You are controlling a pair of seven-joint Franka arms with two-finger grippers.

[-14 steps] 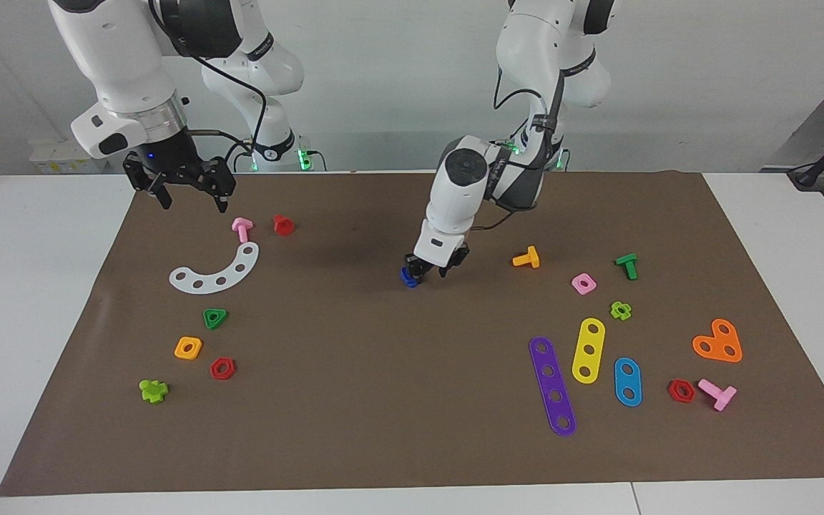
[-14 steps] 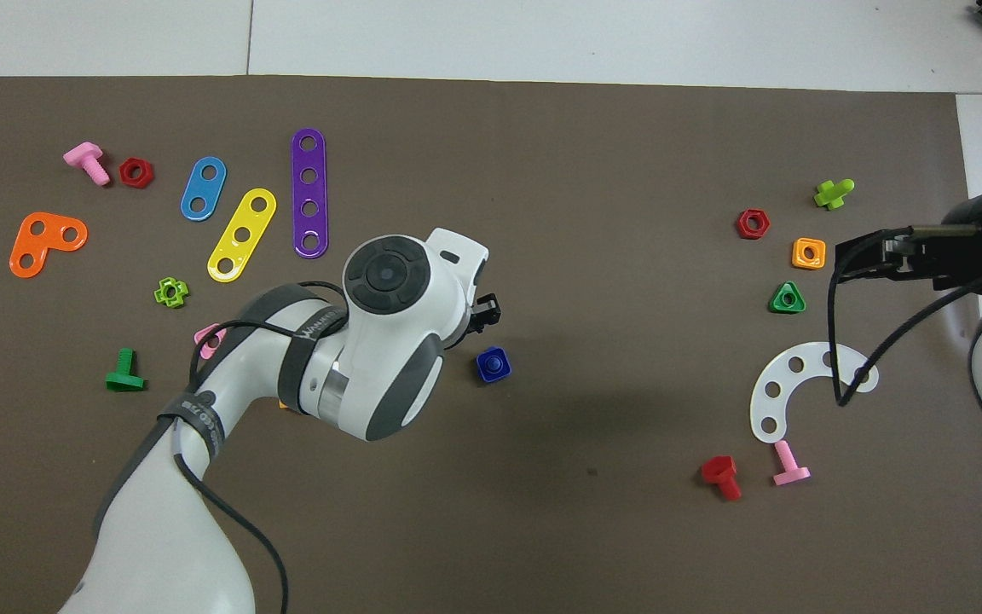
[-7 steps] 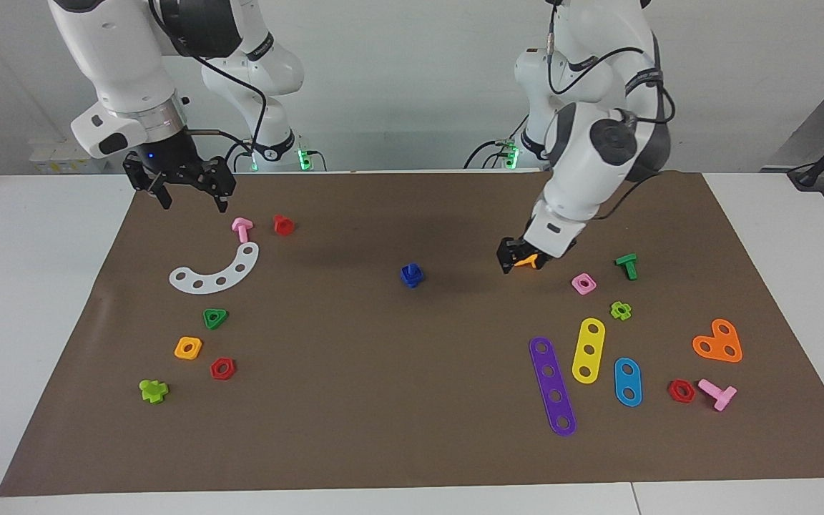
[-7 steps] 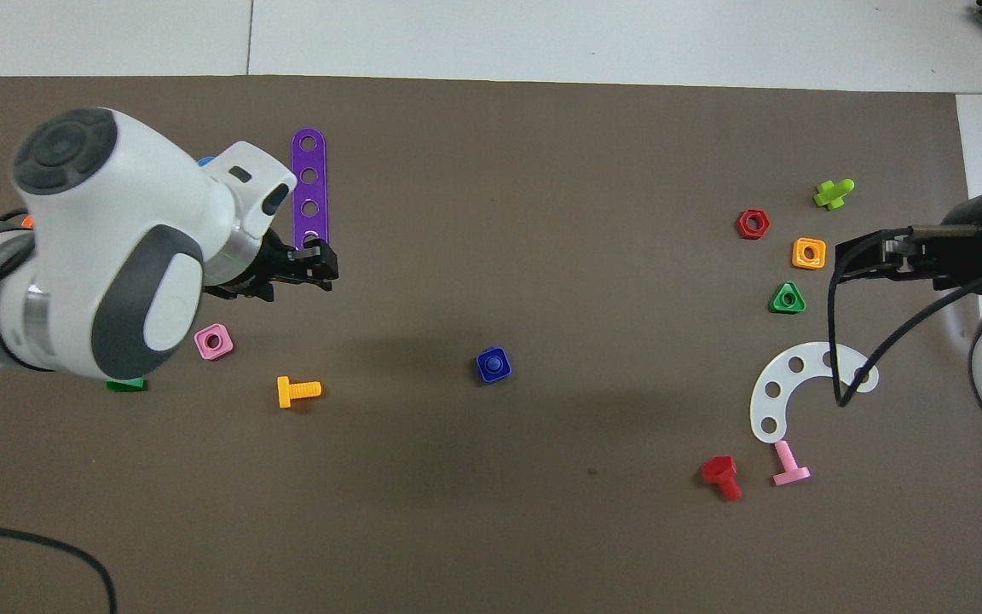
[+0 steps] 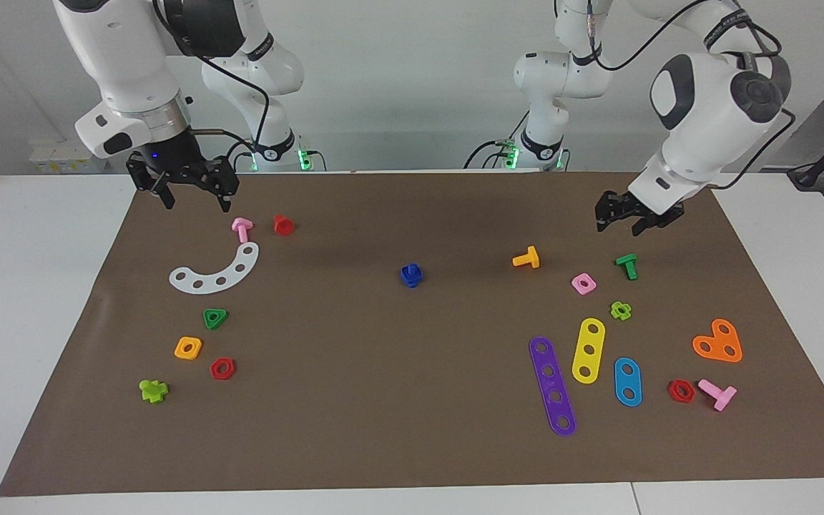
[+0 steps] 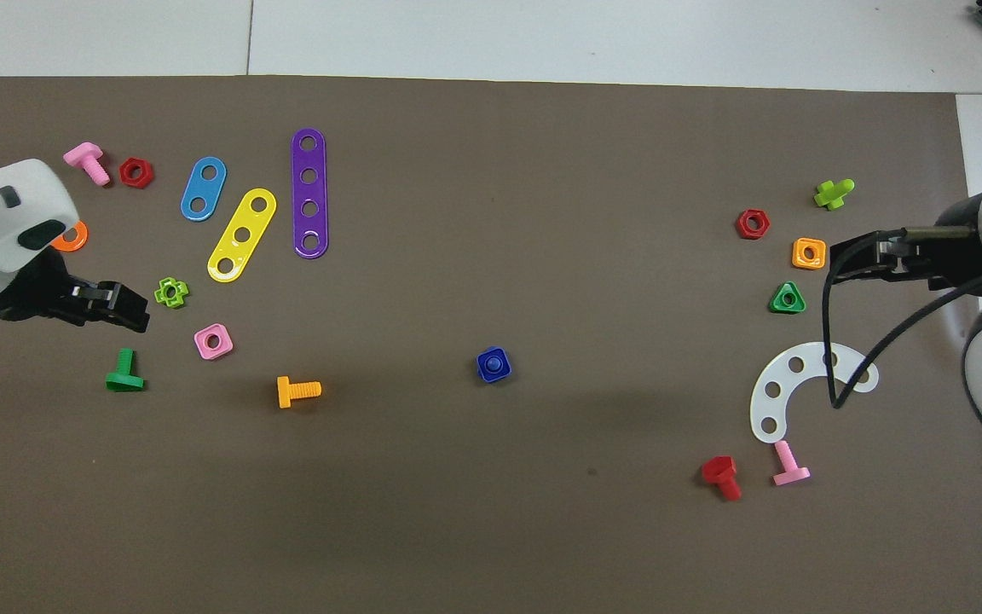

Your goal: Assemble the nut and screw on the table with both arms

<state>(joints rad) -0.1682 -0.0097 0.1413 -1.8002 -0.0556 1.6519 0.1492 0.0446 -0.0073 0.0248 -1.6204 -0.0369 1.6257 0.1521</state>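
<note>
Nut point(image 5: 411, 276) and screw point(image 6: 493, 363) sit joined as one blue piece on the brown mat point(image 5: 398, 429), roughly mid-table, well clear of every edge and of both grippers (screw stands in the nut's centre hole, seen as a round dome in the overhead view).

Left gripper point(image 5: 629, 214) is up in the air toward the left arm's end of the table point(image 5: 26, 300), over the mat just by the green bolt point(image 5: 627, 265). Fingers well apart, nothing between them.

Right gripper point(image 5: 191, 187) hangs over the middle of the mat's depth at the right arm's end, roughly above the orange square nut and green triangle nut. Fingers spread wide, holding nothing.

Other parts, all lying loose on the mat:
- orange bolt point(image 5: 526, 258) and pink square nut point(image 5: 583, 284), between the blue piece and the left gripper
- white curved strip point(image 5: 216, 271), beside the pink bolt
- purple strip point(image 5: 552, 385), yellow strip point(image 5: 588, 350) and blue strip point(image 5: 627, 381), toward the edge away from the robots at the left arm's end
</note>
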